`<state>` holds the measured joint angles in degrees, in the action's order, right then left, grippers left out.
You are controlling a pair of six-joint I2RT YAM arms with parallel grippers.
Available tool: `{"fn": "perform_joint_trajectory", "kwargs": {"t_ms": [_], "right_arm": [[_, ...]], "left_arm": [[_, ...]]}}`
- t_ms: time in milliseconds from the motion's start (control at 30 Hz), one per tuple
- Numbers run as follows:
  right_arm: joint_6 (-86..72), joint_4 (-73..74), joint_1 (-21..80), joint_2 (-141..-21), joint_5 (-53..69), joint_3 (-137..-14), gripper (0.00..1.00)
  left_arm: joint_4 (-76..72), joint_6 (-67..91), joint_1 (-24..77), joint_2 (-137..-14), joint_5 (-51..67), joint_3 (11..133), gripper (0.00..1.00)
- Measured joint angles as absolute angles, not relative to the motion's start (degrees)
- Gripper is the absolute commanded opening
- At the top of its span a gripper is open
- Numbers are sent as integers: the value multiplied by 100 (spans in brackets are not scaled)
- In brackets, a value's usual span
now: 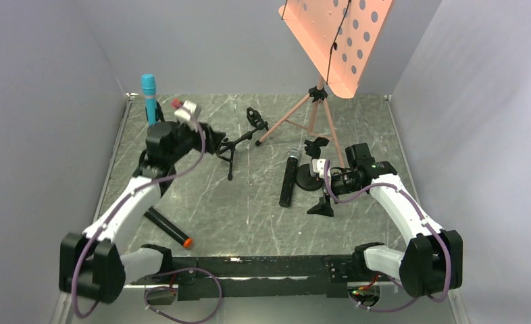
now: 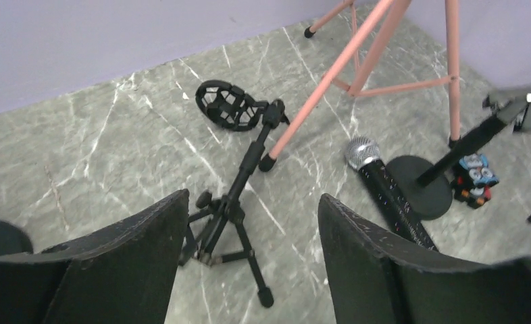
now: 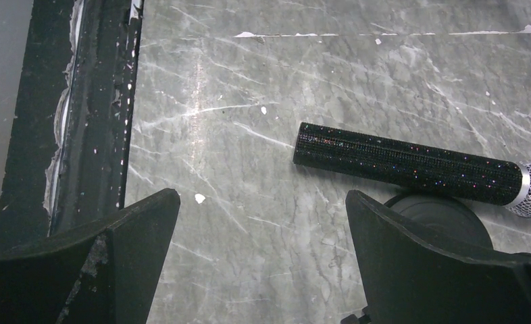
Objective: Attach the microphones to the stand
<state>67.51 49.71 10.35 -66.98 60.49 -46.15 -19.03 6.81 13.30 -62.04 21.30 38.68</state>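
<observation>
Beneath the left wrist, the left gripper [image 2: 250, 202] hangs with fingers spread and empty, over a small black stand [image 2: 249, 158] whose stem slants toward the pink tripod [image 2: 337, 71], its clip [image 2: 228, 106] just left of that tripod's foot. I judge the step to be taking hold of this stand so a mic can go in the clip; the next move calls for a descent and a close on the stem. Under the right wrist, the right gripper [image 3: 263, 199] is likewise spread and empty; the silver-headed mic [image 3: 411, 165] lies flat on the tripod's near side, just beside a round base [image 3: 445, 212]. From overhead, the teal mic [image 1: 148, 94] stands upright far left of the tripod, probably in a holder the arm hides; the orange-tipped mic [image 1: 169, 229] lies left and much nearer. The table [image 1: 249, 223] is grey veined stone; violet-grey walls [image 1: 46, 101] close three sides
</observation>
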Motion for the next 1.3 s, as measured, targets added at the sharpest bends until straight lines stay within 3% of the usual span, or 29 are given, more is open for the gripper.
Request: {"fn": "perform_joint_trajectory", "kwargs": {"t_ms": [167, 400, 867, 1100, 1200, 1267, 1300], "right_arm": [[6751, 4971, 1035, -6700, 6047, -4615, 100], [6753, 4974, 1035, -6711, 6042, -4615, 100], [6842, 5074, 1035, -6877, 6010, -4622, 100], [6906, 5144, 1035, -6956, 6003, -4624, 100], [6906, 5144, 1035, -6956, 6003, -4624, 100], [6908, 5144, 1035, -6965, 6001, -4624, 100], [6906, 5144, 1035, -6965, 5999, -4624, 100]], "left_arm": [[19, 419, 1562, -7699, 2010, 6156, 79], [2150, -561, 2294, -9708, 1278, 8460, 79], [2836, -1861, 2703, -11961, 886, 10147, 75], [2963, -2034, 2731, -12536, 803, 10562, 53], [3028, -2023, 2731, -12667, 810, 10667, 27], [3068, -2010, 2727, -12693, 873, 10678, 2], [3087, -2062, 2731, -12700, 915, 10685, 0]]}}
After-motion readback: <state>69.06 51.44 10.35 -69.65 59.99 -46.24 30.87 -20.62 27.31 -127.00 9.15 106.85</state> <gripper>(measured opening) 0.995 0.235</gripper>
